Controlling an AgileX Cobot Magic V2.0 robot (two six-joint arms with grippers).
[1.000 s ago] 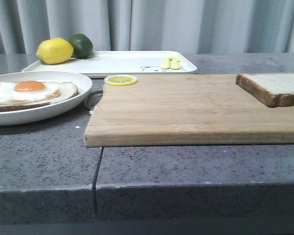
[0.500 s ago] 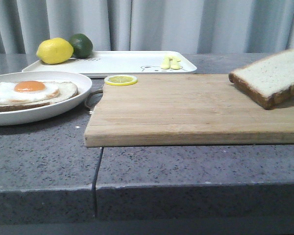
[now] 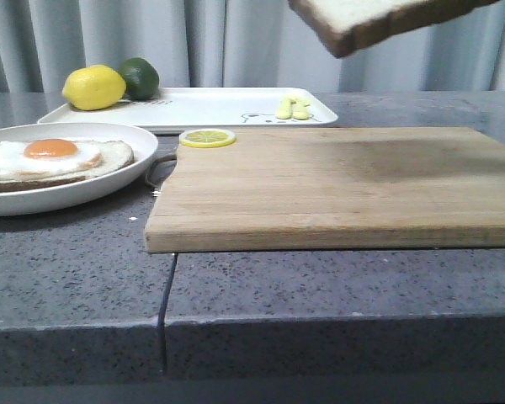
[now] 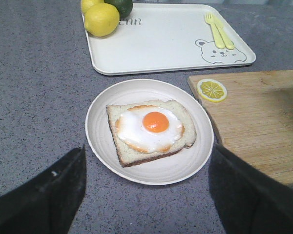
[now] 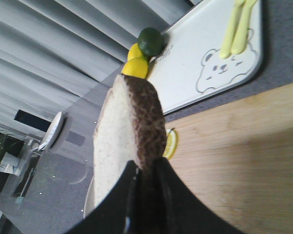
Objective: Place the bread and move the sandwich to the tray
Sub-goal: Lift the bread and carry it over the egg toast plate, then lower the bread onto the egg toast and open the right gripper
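The bread point(image 3: 379, 18), a thick pale slice with dark crust, hangs tilted high above the wooden cutting board point(image 3: 337, 181). In the right wrist view my right gripper point(image 5: 145, 170) is shut on the bread's point(image 5: 129, 126) crust edge. The sandwich point(image 4: 151, 129), a slice topped with a fried egg, lies on the round white plate point(image 4: 100, 146) at the table's left point(image 3: 55, 160). My left gripper point(image 4: 146, 195) is open and empty, hovering just short of the plate. The white tray point(image 3: 210, 108) lies behind the plate and also shows in the left wrist view point(image 4: 161, 44).
A lemon point(image 3: 93, 87) and a lime point(image 3: 140, 77) sit on the tray's left end, and yellow cutlery point(image 3: 293, 107) lies on its right end. A lemon slice point(image 3: 207, 137) rests at the board's far left corner. The counter has a front edge and a seam.
The bread has been lifted off the board's right end, up and to the left, and now hangs near the top of the front view. The plate, sandwich and tray have not moved.
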